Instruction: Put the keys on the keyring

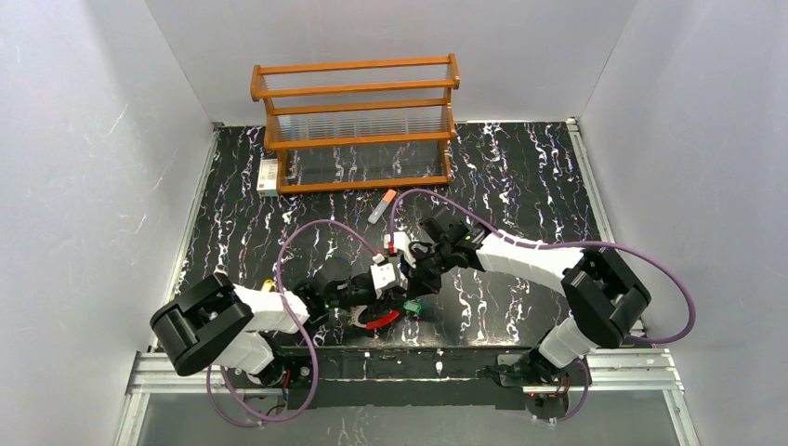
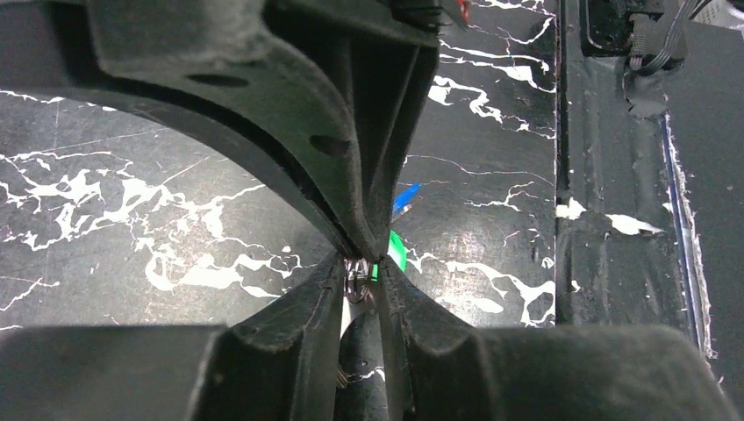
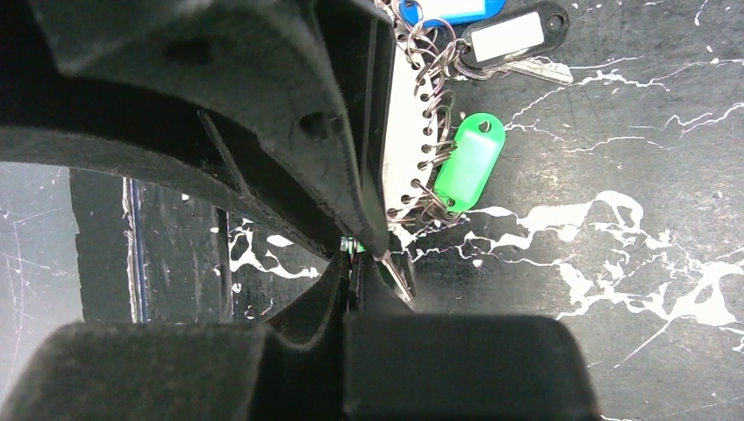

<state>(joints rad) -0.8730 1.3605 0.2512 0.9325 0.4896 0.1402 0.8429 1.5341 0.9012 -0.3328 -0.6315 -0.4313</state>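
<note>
Your left gripper [image 2: 360, 270] nips a small metal ring [image 2: 354, 284]; right gripper [image 3: 354, 254] is pressed shut. Whitish, red-sectioned keyring loop [image 1: 381, 321] sits just nearer. That thin pinch may slip, dropping the green-headed key [image 3: 469, 162]

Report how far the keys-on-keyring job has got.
Looks done: the green key, blue key and black-tagged key hang by small rings along the whitish keyring. In hand: the left gripper pinches a small metal ring; the right gripper is shut beside the keyring, its catch too small to tell. Left: a yellow key lies apart by the left arm.
</note>
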